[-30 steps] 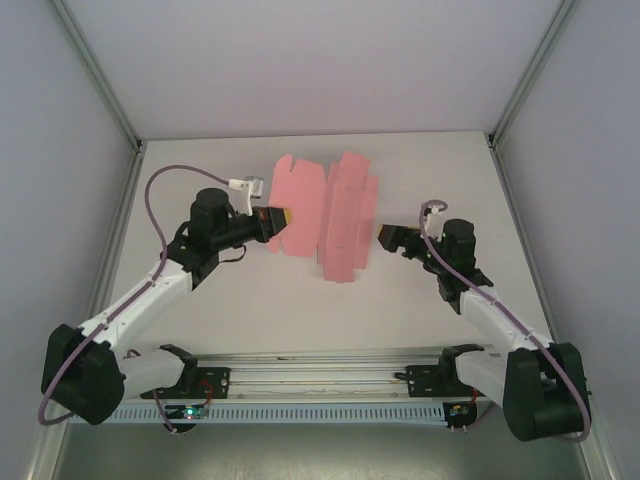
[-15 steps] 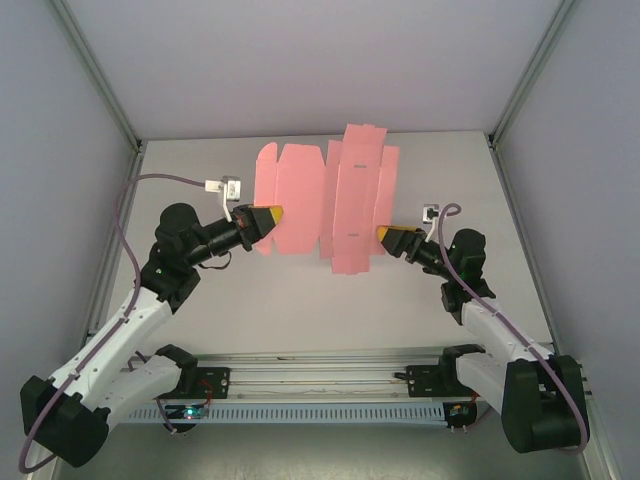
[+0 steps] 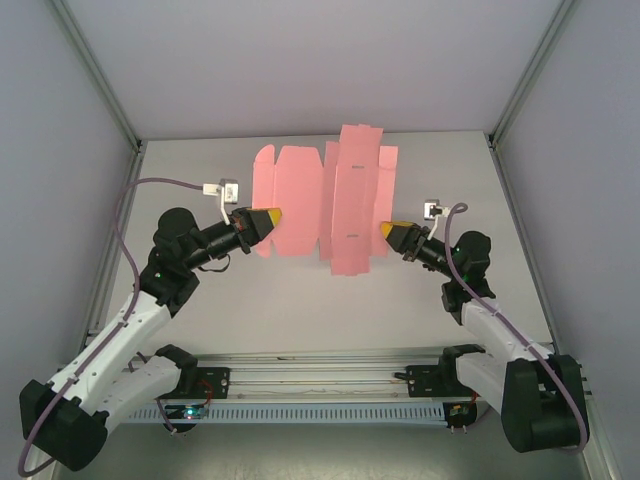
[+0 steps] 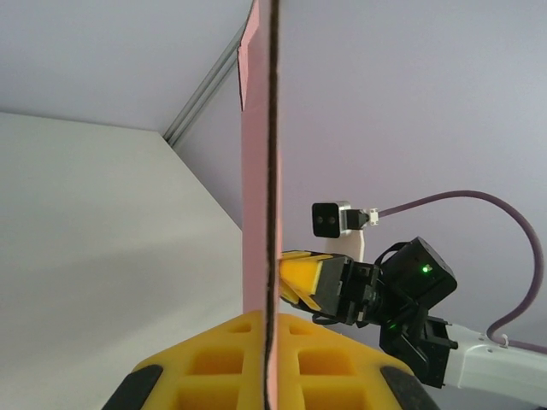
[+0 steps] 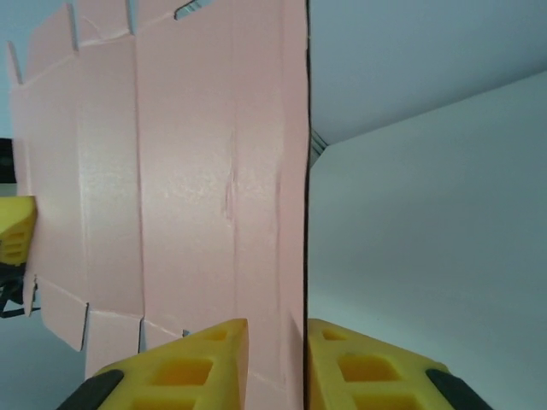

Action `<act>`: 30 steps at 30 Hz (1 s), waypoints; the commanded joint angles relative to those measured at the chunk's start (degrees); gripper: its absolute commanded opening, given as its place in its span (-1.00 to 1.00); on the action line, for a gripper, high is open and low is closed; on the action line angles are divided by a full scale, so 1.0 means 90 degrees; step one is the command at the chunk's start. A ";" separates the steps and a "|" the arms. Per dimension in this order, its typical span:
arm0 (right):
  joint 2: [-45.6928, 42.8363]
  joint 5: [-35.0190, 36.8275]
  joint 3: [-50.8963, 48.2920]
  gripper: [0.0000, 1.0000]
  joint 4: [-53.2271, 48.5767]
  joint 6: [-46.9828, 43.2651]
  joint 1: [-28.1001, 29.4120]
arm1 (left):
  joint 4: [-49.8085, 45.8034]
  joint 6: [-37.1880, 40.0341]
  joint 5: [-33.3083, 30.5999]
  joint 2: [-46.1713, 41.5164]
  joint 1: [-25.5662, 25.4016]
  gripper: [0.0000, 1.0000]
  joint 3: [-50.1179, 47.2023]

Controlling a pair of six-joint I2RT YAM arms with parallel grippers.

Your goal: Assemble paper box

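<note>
The paper box is a flat pink die-cut sheet with flaps, held up above the table between both arms. My left gripper is shut on its left edge. In the left wrist view the yellow pads meet on the sheet, seen edge-on. My right gripper is at the sheet's right edge. In the right wrist view the sheet runs between the fingers of the right gripper. One finger lies against it and the other stands a narrow gap away.
The white table lies below the lifted sheet. Grey frame posts run up the back corners and a rail crosses the near edge. The right arm's wrist camera shows past the sheet.
The left arm lifted and flattened the sheet toward the camera. The right gripper moved in from clear of the sheet onto its right edge, and its jaws narrowed from wide open.
</note>
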 commanded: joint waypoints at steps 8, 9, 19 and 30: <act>-0.0767 -0.0136 -0.0042 -0.80 -0.0312 -0.0598 0.0135 | -0.0133 0.0224 -0.0529 -0.0260 -0.0075 -1.00 -0.0108; -0.0847 -0.0057 -0.0046 -0.80 -0.0452 -0.0670 0.0128 | -0.0166 0.0247 -0.0594 -0.0278 -0.0077 -1.00 -0.0132; -0.1240 0.0561 0.0329 -1.00 -0.2584 -0.2169 0.0351 | -0.2210 0.0601 -0.2774 -0.0599 -0.0078 1.00 -0.0257; 0.0103 0.1873 0.1380 -0.95 -0.5223 -0.4241 0.1458 | -0.4841 0.0655 -0.5983 -0.0498 -0.0078 1.00 -0.0277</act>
